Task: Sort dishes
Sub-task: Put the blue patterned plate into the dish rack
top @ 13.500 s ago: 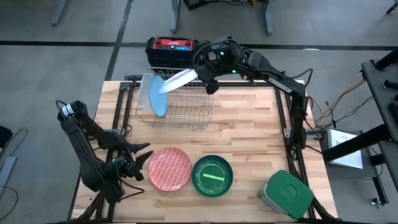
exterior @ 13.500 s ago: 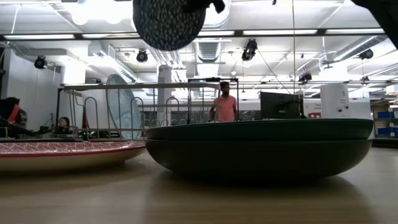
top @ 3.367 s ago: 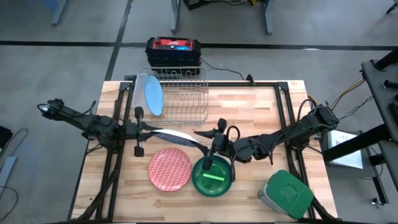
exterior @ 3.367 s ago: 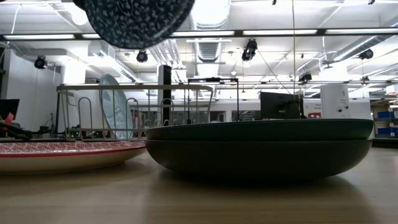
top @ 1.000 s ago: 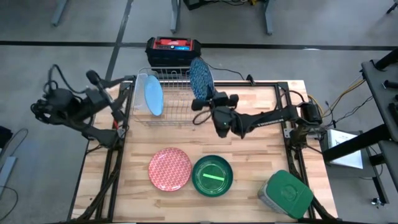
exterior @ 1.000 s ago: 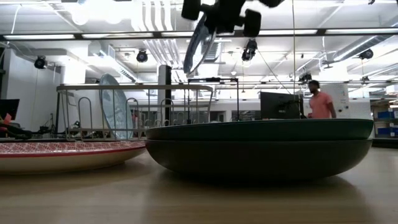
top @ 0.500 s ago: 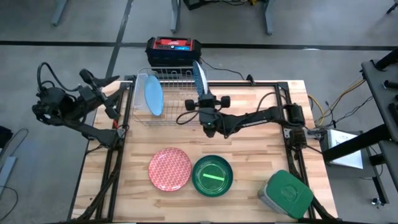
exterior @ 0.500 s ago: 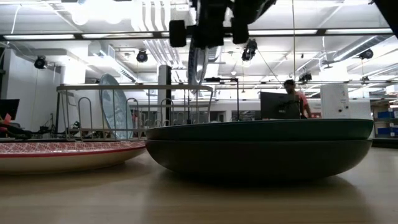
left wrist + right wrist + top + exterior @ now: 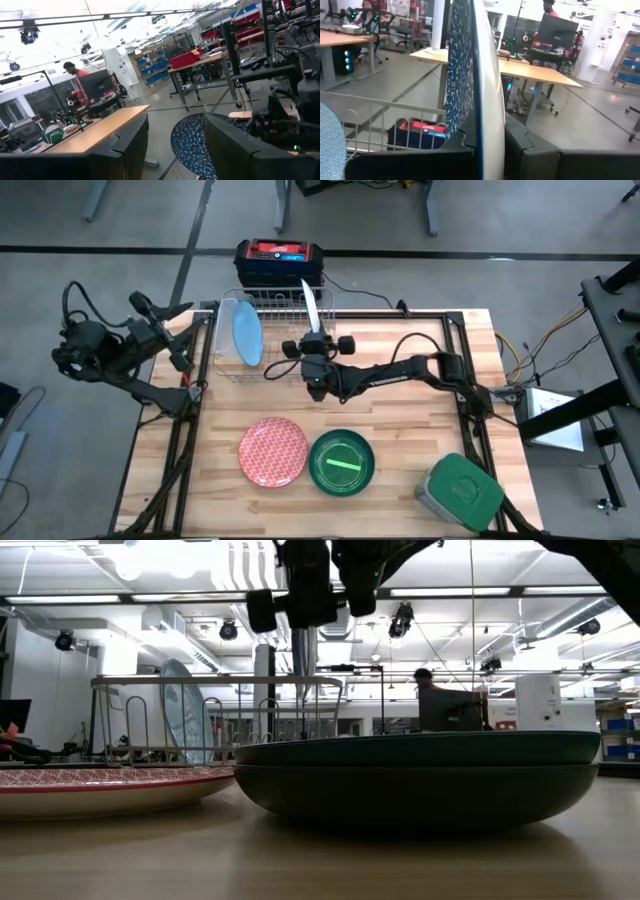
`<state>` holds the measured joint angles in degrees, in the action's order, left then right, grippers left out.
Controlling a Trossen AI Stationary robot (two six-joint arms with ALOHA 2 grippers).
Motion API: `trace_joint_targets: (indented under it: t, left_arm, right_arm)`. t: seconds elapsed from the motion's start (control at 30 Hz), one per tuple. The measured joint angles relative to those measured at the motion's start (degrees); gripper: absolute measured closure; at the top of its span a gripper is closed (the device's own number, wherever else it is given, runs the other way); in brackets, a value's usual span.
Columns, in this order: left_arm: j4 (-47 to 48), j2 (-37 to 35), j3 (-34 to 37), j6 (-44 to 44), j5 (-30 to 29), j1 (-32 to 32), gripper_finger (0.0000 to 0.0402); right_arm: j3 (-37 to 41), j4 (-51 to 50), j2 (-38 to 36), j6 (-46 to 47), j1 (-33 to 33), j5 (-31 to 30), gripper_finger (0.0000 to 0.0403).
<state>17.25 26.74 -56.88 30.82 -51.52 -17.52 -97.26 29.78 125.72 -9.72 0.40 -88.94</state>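
Blue-patterned plate (image 9: 311,307), white on its other face, is held on edge and upright over the wire dish rack (image 9: 277,338) at the bench's (image 9: 400,390) far side, not yet down in the slots. Right claw (image 9: 314,340) is clamped on the plate's near rim; in the right wrist view the plate (image 9: 475,75) stands between the two dark fingers (image 9: 530,150), rim pinched. Low view shows the same plate (image 9: 303,660) edge-on, hanging above the rack's top rail.

Light blue plate (image 9: 247,336) already stands on edge in the rack's left end. Reddish patterned plate (image 9: 273,451) lies flat at the bench's near edge; dark green bowl (image 9: 341,462) with a lime green inside sits just beside it, on its right. Square grey container with green lid (image 9: 459,491) is at the near right corner. Red and black box (image 9: 278,258) sits on the floor behind the rack.

Left claw (image 9: 178,330) is off the bench's left edge, fingers (image 9: 125,145) apart, holding nothing. A person (image 9: 428,680) shows in the room behind.
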Motion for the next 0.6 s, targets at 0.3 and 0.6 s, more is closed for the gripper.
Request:
trace_joint_targets:
  t: [0.3, 0.6]
  left_arm:
    - [0.52, 0.00, 0.00, -0.48, 0.01, 0.00, 0.0224]
    - [0.96, 0.00, 0.02, -1.36, 0.01, 0.00, 0.0224]
  right_arm:
    - [0.99, -2.60, 0.14, 4.69, -0.61, 0.28, 0.0380]
    - [1.01, -20.83, 0.14, 23.00, -1.07, 1.59, 0.0380]
